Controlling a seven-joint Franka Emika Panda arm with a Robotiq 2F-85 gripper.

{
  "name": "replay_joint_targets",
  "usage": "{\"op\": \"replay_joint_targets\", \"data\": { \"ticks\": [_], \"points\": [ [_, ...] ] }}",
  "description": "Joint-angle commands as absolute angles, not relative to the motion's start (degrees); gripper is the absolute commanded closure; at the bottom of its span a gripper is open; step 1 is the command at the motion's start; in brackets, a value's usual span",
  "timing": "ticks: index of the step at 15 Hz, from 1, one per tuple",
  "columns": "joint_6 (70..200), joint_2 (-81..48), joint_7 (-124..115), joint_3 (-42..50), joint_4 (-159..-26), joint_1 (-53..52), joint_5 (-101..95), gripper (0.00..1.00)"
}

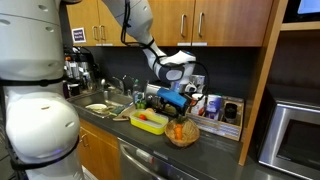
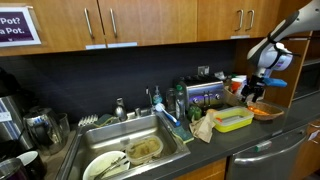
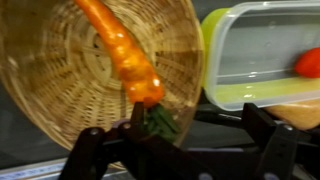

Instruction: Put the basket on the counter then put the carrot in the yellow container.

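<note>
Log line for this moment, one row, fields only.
basket on counter | carrot lying in basket | yellow container beside basket, carrot not yet inside | gripper open at carrot's green end

Honey-toned wooden cabinets (image 2: 120, 22) hang over a dark backsplash (image 2: 90, 80); a steel sink (image 2: 130, 150) (dishes piled in it) and a microwave (image 1: 295, 130) stand nearby.

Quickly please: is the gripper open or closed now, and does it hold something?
Gripper: open, jaws wide apart at the green end of the carrot, which lies in the basket; holding nothing.
</note>
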State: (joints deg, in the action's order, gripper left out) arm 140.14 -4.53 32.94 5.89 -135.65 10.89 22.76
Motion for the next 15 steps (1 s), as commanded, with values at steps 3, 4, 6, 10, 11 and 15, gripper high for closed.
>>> {"op": "replay_joint_targets", "data": {
  "ticks": [3, 4, 6, 10, 11, 15],
  "points": [
    [134.34, 2.23, 48.16, 2.57, -137.69, 6.74, 34.66, 0.00],
    [132.63, 2.43, 51.33, 2.76, -137.30, 6.23, 36.34, 0.00],
    [128.69, 2.92, 57.39, 3.38, -136.80, 5.42, 39.06, 0.00],
    [123.88, 3.45, 61.27, 4.08, -136.86, 5.43, 38.74, 0.00],
    [123.96, 3.66, 60.23, 4.19, -137.18, 5.49, 38.01, 0.00],
    [126.32, 3.81, 56.37, 5.02, -138.18, 5.95, 34.65, 0.00]
  ]
}}
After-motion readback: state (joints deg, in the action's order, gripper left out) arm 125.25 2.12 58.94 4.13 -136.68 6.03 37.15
